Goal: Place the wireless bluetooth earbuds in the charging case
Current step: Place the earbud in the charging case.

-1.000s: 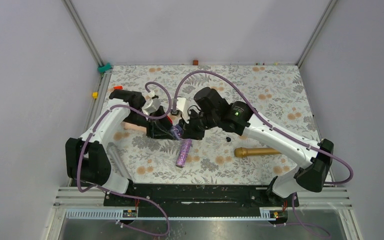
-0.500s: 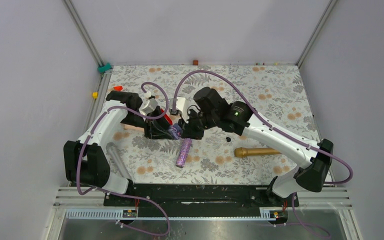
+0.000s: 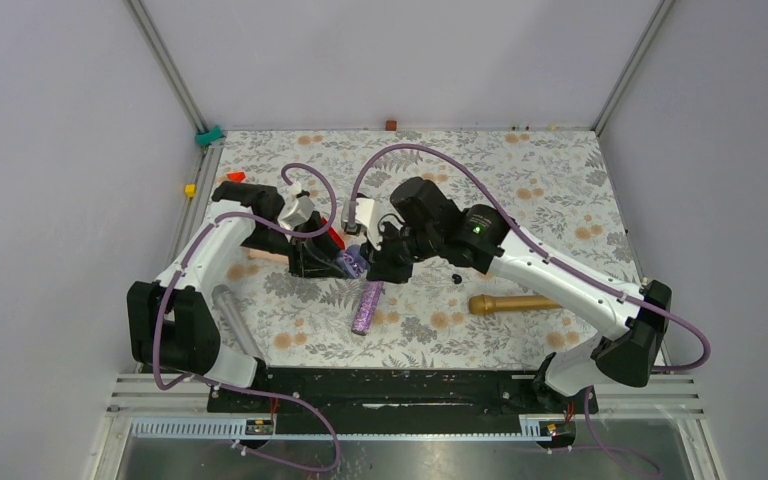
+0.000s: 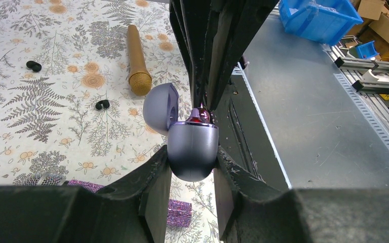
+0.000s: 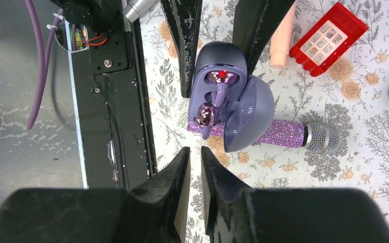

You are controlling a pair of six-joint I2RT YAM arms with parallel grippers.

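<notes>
My left gripper (image 4: 192, 155) is shut on the purple charging case (image 4: 192, 152), held above the floral cloth with its lid (image 4: 159, 106) swung open. In the right wrist view a glossy purple earbud (image 5: 206, 112) sits in the case (image 5: 218, 66) with its stem hanging past the rim. A red light glows in the other slot. Just below the case, my right gripper (image 5: 196, 152) stands open by a narrow gap, with nothing between its fingers. Two tiny black bud-like pieces (image 4: 33, 65) (image 4: 101, 105) lie on the cloth. From above, both grippers (image 3: 335, 262) (image 3: 378, 268) meet at the case (image 3: 352, 262).
A purple glitter microphone (image 3: 368, 305) lies under the case and a gold microphone (image 3: 510, 302) to the right. A red keypad block (image 5: 329, 38) and a peach tube (image 5: 282, 40) lie behind the case. The black base rail (image 3: 400, 385) runs along the near edge.
My right gripper's jaws have parted a little and sit just off the earbud. The left arm shifted slightly left with the case, uncovering more of the red block.
</notes>
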